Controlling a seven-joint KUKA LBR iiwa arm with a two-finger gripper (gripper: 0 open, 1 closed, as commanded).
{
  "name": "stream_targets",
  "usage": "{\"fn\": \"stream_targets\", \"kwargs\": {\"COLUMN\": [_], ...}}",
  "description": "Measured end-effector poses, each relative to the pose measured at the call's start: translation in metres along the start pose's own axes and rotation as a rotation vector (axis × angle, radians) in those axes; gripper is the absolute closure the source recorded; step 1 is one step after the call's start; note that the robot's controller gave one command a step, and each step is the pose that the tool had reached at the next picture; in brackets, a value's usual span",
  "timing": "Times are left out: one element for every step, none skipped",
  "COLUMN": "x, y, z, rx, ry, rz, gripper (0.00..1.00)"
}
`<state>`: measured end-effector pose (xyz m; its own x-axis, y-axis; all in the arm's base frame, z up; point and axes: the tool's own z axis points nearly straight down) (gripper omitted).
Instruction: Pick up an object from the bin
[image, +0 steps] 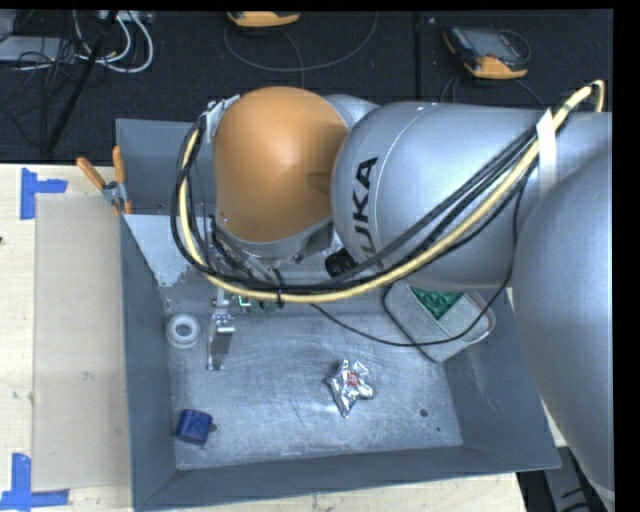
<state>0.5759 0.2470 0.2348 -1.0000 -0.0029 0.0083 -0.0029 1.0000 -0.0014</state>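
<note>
A dark floor strewn with loose leads lies behind the grey metal bin, whose scuffed bottom carries a few scattered things. The arm comes in from the right, its orange wrist cover and a cable loop hanging over the back left part of the bin, and the gripper points down beneath them, close to the bottom. How far the pincer stands open I cannot tell, and nothing can be seen in its hold. The nearest thing is a small white ring, lying flat just beside the gripper on its left in the view, apart from it rather than under it. A crumpled foil wrapper lies near the middle, a small blue block in the front left corner, and a clear pouch with green print partly under the arm, all well apart from the gripper. The main risk, I judge, is the offset: a straight descent here would likely meet bare metal, or clip the ring's edge and skid it towards the left wall. The ring is low and flat, so a close could slip over it and come up empty. The drooping cable loop could also drag across the bin's back wall
</note>
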Motion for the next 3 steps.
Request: {"fn": "stream_targets", "kwargs": {"x": [0.064,0.078,0.076], "y": [-0.007,-0.004,-0.003], "z": [0.101,0.167,0.162], "rx": [0.003,-0.003,-0.006], "ry": [0.004,-0.013,-0.018], "rz": [-0.069,-0.134,-0.130], "gripper": [0.00,0.00,1.00]}}
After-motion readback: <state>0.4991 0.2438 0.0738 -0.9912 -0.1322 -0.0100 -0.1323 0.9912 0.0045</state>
